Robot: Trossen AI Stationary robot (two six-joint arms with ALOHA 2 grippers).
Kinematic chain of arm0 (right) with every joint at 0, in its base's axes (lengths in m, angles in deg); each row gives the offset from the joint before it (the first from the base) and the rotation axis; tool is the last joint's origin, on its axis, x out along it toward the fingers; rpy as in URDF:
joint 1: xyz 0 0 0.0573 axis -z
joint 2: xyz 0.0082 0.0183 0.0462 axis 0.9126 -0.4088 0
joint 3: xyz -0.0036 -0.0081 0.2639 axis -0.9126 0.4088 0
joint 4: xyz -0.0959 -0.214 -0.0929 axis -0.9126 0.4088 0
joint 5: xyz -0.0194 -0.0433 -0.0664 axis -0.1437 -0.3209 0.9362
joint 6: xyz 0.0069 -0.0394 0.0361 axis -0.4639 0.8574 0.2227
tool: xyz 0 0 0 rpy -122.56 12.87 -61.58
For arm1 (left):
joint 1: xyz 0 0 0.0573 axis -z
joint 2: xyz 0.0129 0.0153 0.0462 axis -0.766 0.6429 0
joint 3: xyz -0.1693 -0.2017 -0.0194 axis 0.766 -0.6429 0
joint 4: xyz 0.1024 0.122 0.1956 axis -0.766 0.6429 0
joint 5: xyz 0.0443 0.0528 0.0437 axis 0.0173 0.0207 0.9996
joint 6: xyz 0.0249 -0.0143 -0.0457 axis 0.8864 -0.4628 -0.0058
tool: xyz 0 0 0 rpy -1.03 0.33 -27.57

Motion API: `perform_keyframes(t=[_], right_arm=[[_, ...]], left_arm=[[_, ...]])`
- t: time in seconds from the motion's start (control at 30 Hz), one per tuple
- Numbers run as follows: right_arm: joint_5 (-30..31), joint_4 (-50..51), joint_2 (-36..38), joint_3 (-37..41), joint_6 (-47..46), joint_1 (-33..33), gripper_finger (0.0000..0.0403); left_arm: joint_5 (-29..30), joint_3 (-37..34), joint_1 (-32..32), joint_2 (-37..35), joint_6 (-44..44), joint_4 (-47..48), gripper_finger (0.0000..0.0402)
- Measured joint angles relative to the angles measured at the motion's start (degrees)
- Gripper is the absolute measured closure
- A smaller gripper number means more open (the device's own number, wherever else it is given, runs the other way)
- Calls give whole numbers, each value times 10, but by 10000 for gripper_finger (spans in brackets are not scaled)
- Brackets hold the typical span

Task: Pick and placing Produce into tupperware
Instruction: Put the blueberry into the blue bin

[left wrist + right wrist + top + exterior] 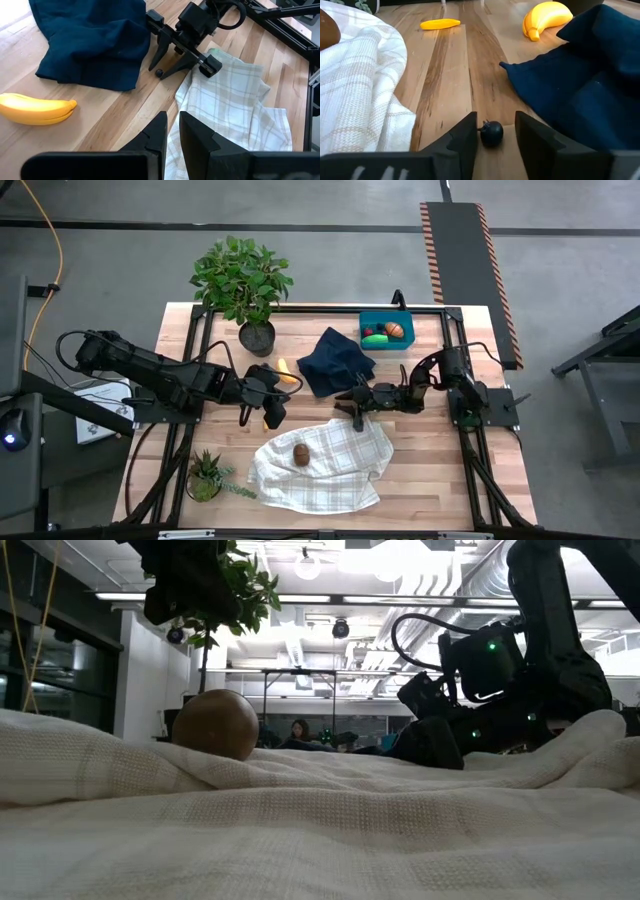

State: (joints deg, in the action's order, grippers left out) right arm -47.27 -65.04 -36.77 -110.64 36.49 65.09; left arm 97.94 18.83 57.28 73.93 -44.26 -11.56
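Even overhead light on my high view, soft short shadows under the arms. Low view is backlit: ceiling lamps (pixel 307 568) glare, near white cloth (pixel 300 830) dim and soft-focused. Wrist views bright, own fingers slightly blurred.

The kiwi (pixel 327 27) is cut off at the right wrist view's edge, and in the low view a fold of the checked towel (pixel 300 800) hides its underside. Inside the tupperware (pixel 372 319), the pieces are too small to tell apart beyond green, red, orange and brown. Beside the towel, the dark cherry (pixel 491 134) shows no detail.
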Motion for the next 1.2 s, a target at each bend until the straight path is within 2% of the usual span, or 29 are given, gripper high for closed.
perform_keyframes(t=[0.27,0.6,0.9,1.2], right_arm=[[0,0,0,0,-4,0,317],[-3,-14,-1,1,-8,0,343],[-6,-58,-4,-9,-38,0,350],[-20,-81,-3,-57,-58,0,350]], left_arm=[[0,0,0,0,0,0,362],[0,0,0,0,0,0,362],[-1,0,0,0,0,0,362],[-3,0,0,0,1,1,362]])
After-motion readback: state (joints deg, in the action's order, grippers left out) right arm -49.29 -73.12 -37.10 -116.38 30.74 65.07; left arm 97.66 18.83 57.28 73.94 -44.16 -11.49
